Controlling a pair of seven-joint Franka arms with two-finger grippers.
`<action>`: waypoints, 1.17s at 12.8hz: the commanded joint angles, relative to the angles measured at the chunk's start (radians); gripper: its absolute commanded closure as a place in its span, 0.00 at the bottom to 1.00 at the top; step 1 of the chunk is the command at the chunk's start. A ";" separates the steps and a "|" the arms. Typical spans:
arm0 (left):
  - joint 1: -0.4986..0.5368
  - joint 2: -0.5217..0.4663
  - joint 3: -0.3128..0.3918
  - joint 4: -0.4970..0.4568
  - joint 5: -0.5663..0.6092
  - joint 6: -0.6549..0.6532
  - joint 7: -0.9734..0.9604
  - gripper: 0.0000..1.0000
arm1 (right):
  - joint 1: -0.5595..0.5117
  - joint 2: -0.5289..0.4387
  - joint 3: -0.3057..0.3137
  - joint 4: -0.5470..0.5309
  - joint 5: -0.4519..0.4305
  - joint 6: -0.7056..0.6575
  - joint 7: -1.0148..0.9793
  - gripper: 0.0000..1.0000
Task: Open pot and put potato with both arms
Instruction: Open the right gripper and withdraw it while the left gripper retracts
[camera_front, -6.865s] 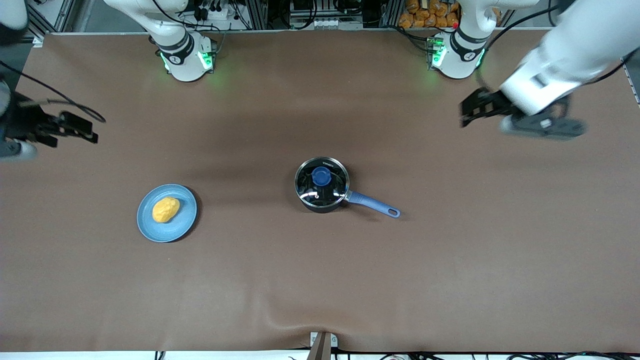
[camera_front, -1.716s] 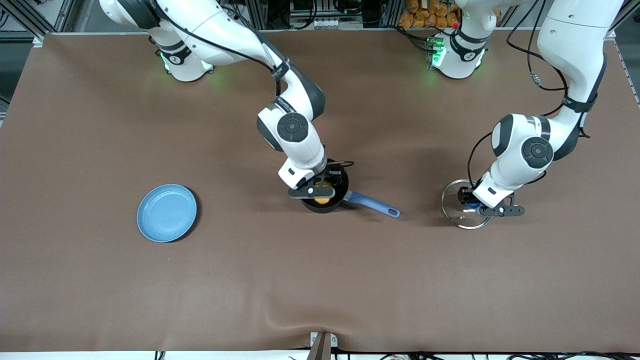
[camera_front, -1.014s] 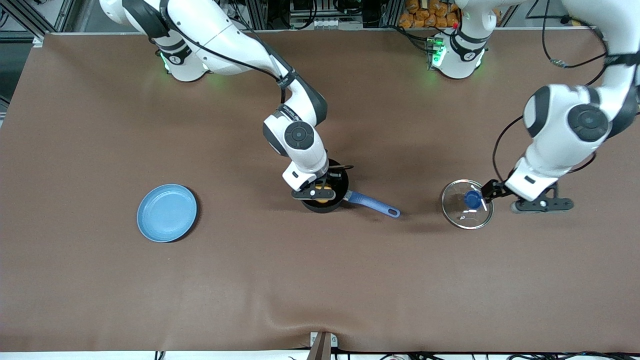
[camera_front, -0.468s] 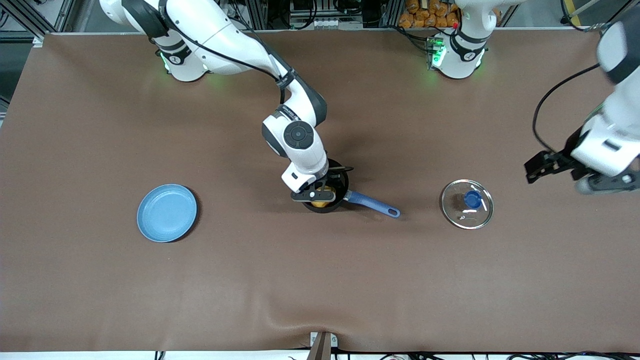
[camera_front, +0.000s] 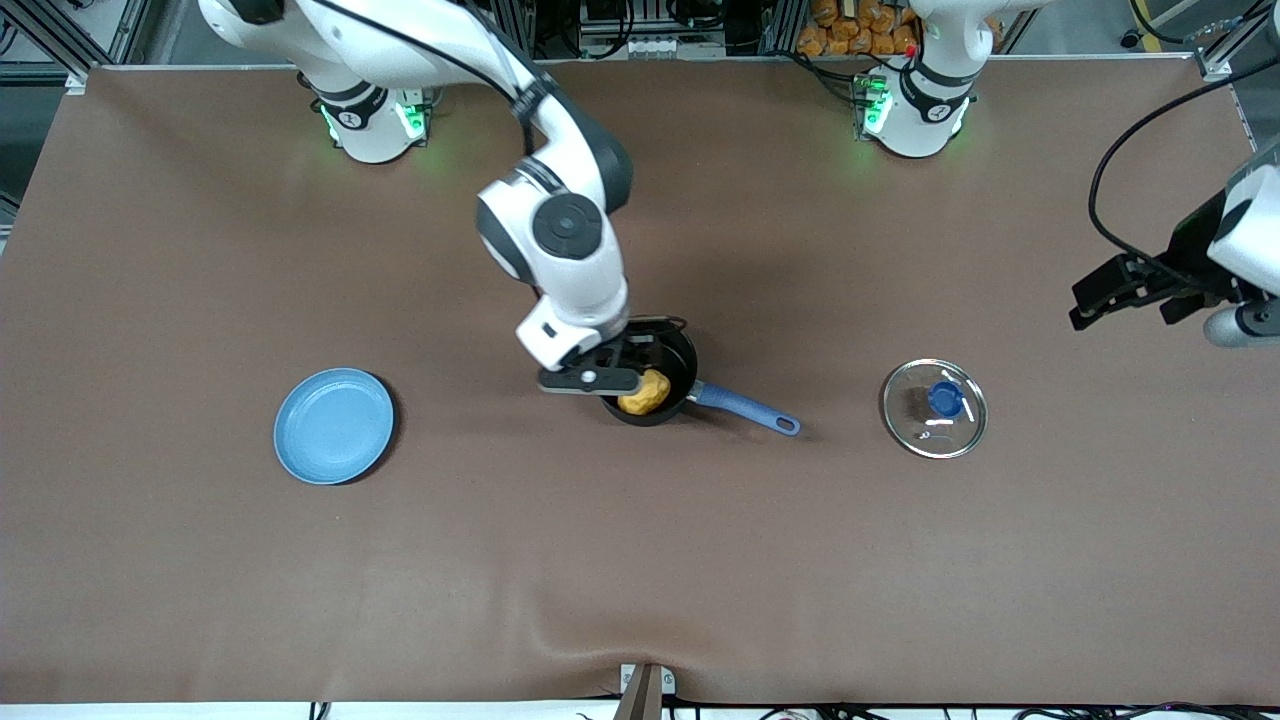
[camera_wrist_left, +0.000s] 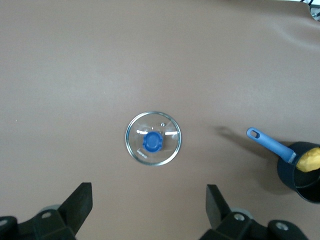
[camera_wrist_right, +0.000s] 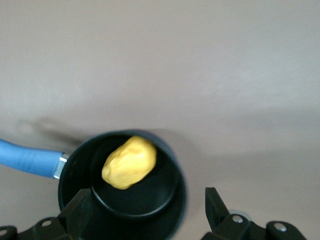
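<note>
The black pot (camera_front: 676, 366) with its long blue handle (camera_front: 747, 409) stands open mid-table. The yellow-orange potato (camera_front: 643, 392) lies inside it. My right gripper (camera_front: 632, 352) hangs open and empty just over the pot's rim; its wrist view shows the pot (camera_wrist_right: 150, 210) and the potato (camera_wrist_right: 129, 162) below the open gripper (camera_wrist_right: 147, 210). The glass lid (camera_front: 915, 428) with its blue knob (camera_front: 944, 398) lies on the table toward the left arm's end. My left gripper (camera_front: 1092, 298) is open and empty, raised well away from the lid; the left wrist view shows the gripper (camera_wrist_left: 147, 205) above the lid (camera_wrist_left: 167, 150).
An empty flat blue plate (camera_front: 334, 426) sits toward the right arm's end of the table. The left wrist view also shows the pot (camera_wrist_left: 289, 175) with the potato (camera_wrist_left: 307, 160) in it. The brown table cover has a wrinkle at its front edge (camera_front: 560, 630).
My right gripper has lifted off the potato and drawn back toward the right arm's end, leaving the potato in the pot. My left gripper has moved up and away from the lid.
</note>
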 joint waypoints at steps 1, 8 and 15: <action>0.015 -0.057 0.003 -0.001 -0.013 -0.054 0.010 0.00 | -0.111 -0.111 0.015 -0.037 -0.043 -0.075 -0.008 0.00; -0.241 -0.157 0.307 -0.076 -0.017 -0.153 0.092 0.00 | -0.425 -0.270 0.018 -0.044 -0.043 -0.327 -0.457 0.00; -0.246 -0.176 0.271 -0.087 -0.026 -0.139 0.084 0.00 | -0.668 -0.373 0.018 -0.058 -0.005 -0.447 -0.781 0.00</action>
